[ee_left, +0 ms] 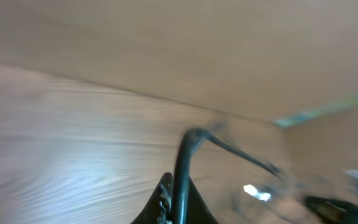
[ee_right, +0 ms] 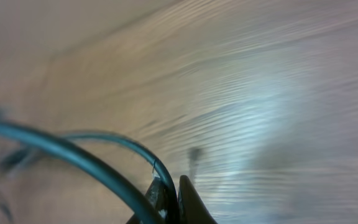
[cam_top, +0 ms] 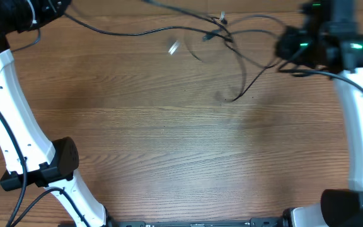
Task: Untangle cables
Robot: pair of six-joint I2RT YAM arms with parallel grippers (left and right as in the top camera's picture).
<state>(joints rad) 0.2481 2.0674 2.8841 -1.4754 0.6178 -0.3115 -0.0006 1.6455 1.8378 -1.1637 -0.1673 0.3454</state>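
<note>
Thin black cables (cam_top: 222,38) stretch across the far side of the wooden table, crossing near a small knot with silvery plug ends (cam_top: 220,19). One loose end (cam_top: 232,99) trails toward the middle. My left gripper (ee_left: 174,205) is shut on a black cable (ee_left: 185,155) that rises between its fingers; in the overhead view the left arm's end (cam_top: 27,12) sits at the far left corner. My right gripper (ee_right: 169,199) is shut on a thin cable (ee_right: 123,144) that arcs left; its arm end (cam_top: 295,45) is at the far right.
A small blurred silvery piece (cam_top: 174,47) hangs or lies left of the knot. White arm links stand at the left (cam_top: 11,113) and right (cam_top: 358,120) table edges. A thicker dark cable (ee_right: 55,152) crosses the right wrist view.
</note>
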